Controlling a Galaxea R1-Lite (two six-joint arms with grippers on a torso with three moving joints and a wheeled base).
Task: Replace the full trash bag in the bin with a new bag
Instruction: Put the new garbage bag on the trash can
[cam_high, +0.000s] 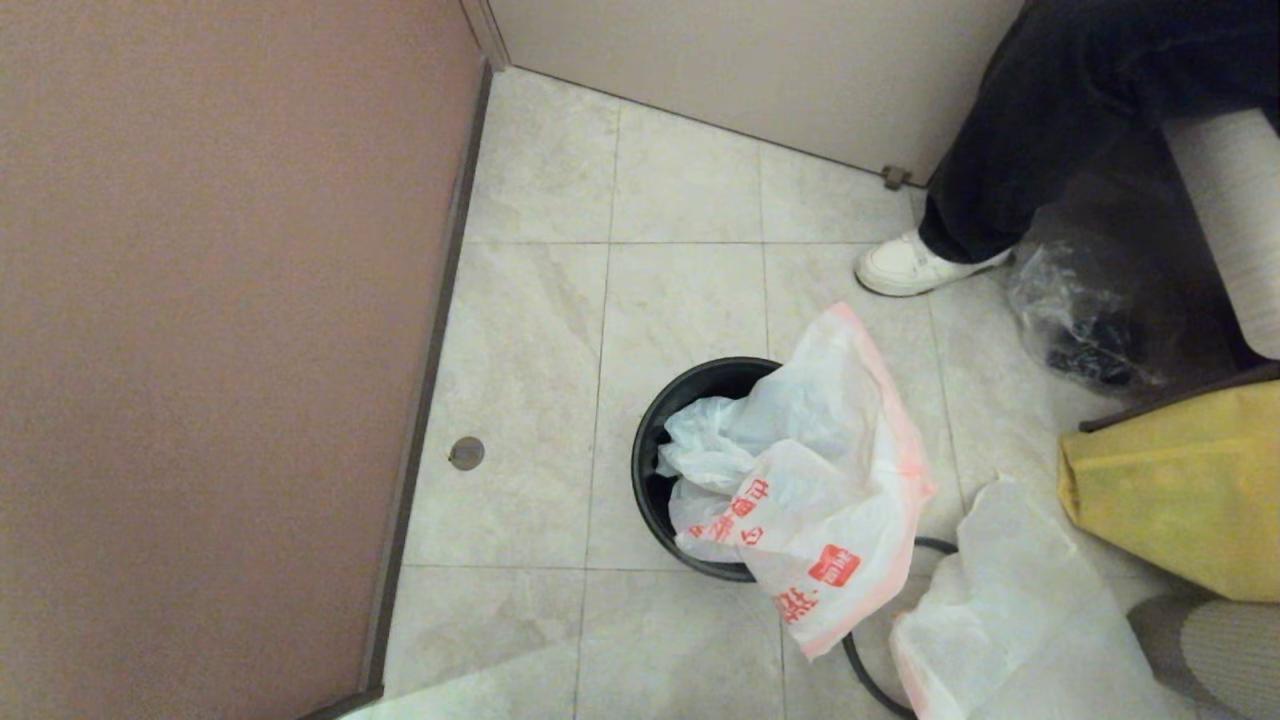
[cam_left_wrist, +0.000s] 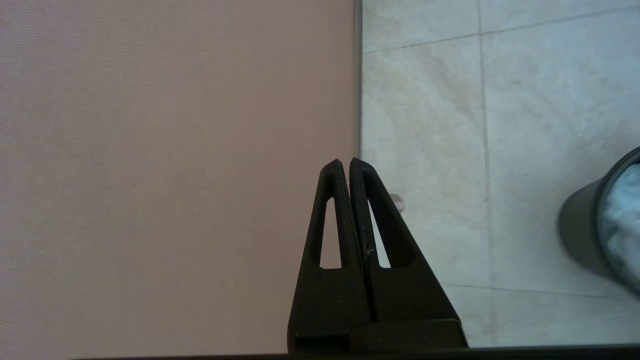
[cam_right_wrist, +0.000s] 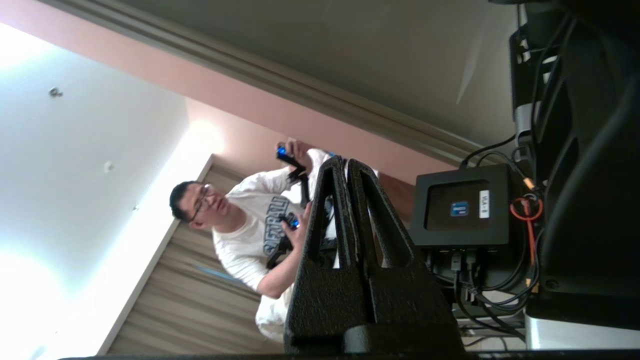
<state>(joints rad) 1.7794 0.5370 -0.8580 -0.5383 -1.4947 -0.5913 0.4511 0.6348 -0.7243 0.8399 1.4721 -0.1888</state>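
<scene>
On the tiled floor near the pink wall stands the bin, with the new bag stuffed partly inside and its printed end draped over the rim toward the robot's right. To that side, near the picture's lower edge, lies the full trash bag, just beside a yellow bag and touching neither gripper. Up by the wall the left gripper hovers with fingers pressed together, empty, while the right gripper, likewise closed on nothing, points away toward a seated person
</scene>
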